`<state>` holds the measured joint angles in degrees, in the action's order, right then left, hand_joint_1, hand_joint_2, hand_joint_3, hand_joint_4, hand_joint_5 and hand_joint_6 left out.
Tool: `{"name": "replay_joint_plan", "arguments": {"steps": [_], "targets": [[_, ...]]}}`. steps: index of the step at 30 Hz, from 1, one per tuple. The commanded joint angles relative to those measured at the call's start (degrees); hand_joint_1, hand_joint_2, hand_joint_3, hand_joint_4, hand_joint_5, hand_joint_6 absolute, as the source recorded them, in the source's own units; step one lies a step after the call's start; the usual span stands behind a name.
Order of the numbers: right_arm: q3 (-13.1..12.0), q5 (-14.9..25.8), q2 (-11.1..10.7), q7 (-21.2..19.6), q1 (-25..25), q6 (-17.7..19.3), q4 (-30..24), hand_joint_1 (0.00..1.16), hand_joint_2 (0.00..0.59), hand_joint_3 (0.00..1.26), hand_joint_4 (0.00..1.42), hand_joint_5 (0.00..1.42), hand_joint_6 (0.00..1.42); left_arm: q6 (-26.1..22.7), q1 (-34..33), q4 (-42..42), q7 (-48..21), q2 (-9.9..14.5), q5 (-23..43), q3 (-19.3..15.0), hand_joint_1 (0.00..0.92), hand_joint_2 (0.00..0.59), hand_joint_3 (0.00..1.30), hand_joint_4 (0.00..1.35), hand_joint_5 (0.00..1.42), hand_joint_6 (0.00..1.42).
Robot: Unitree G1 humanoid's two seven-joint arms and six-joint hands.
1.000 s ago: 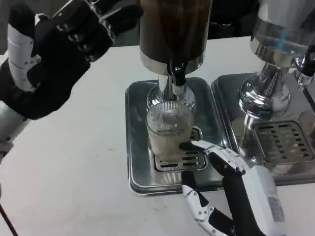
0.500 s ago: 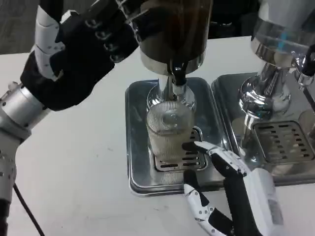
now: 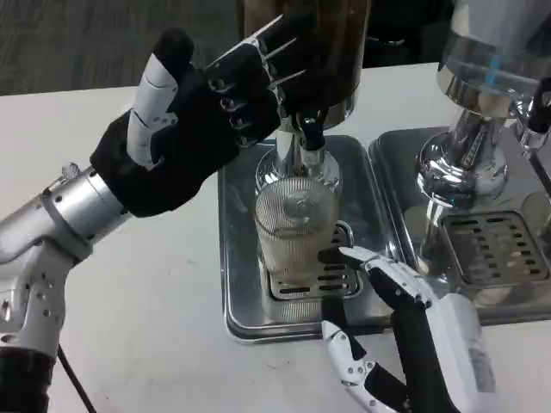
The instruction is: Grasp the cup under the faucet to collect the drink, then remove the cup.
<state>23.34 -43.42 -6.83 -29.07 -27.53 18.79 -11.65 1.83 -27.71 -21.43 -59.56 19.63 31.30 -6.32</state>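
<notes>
A: Where is the cup (image 3: 297, 234) now?

B: It stands upright on the slotted grate (image 3: 314, 286) of the left drip tray (image 3: 237, 258), directly under the black faucet (image 3: 311, 131) of the dark dispenser (image 3: 306, 60).

A: And what is around it?

B: The chrome stem of the dispenser rises just behind the cup. To the right there is a second tray (image 3: 482, 249) with its own grate, and on it a second dispenser (image 3: 482, 77) with a shiny chrome foot. Both trays sit side by side on the white table (image 3: 155, 301).

A: Which hand is at the cup?

B: The right hand (image 3: 405, 335), from the near right. One black fingertip is at the cup's right side near the bottom, and the thumb points up at the near edge of the tray. The fingers are apart. They are not closed around the cup.

A: And the left hand (image 3: 198, 129)?

B: It is raised at the far left, its fingers spread and holding nothing. The fingertips reach over the lower body of the dark dispenser, near the faucet, and hide part of it.

A: What about the materials?

B: The cup is clear ribbed glass, round, with no liquid in it. The trays are polished metal with rounded corners. The left hand shows a black palm and a white thumb.
</notes>
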Motion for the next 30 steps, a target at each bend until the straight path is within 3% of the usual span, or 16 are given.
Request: {"name": "replay_joint_plan", "arguments": {"steps": [1, 17, 30], "targets": [[-0.16, 0.17, 0.14, -0.61, -0.29, 0.77, -0.21, 0.49, 0.488, 0.41, 0.31, 0.32, 0.22, 1.79, -0.63, -1.04, -0.39, -0.99, -1.8, 0.2, 0.0, 0.126, 0.04, 0.0, 0.07, 0.01], [0.37, 0.19, 0.57, -1.78, -0.43, 0.78, 0.97, 0.49, 0.488, 0.43, 0.31, 0.32, 0.22, 4.89, -0.51, -2.31, 0.69, -4.58, -2.51, -0.43, 0.0, 0.137, 0.02, 0.0, 0.02, 0.0], [0.79, -0.24, 1.3, -1.96, -1.37, 0.21, 0.34, 0.49, 0.488, 0.43, 0.31, 0.32, 0.22, 5.6, -2.32, -4.89, 0.5, -5.17, -4.39, 0.41, 0.0, 0.139, 0.0, 0.0, 0.0, 0.0]]}}
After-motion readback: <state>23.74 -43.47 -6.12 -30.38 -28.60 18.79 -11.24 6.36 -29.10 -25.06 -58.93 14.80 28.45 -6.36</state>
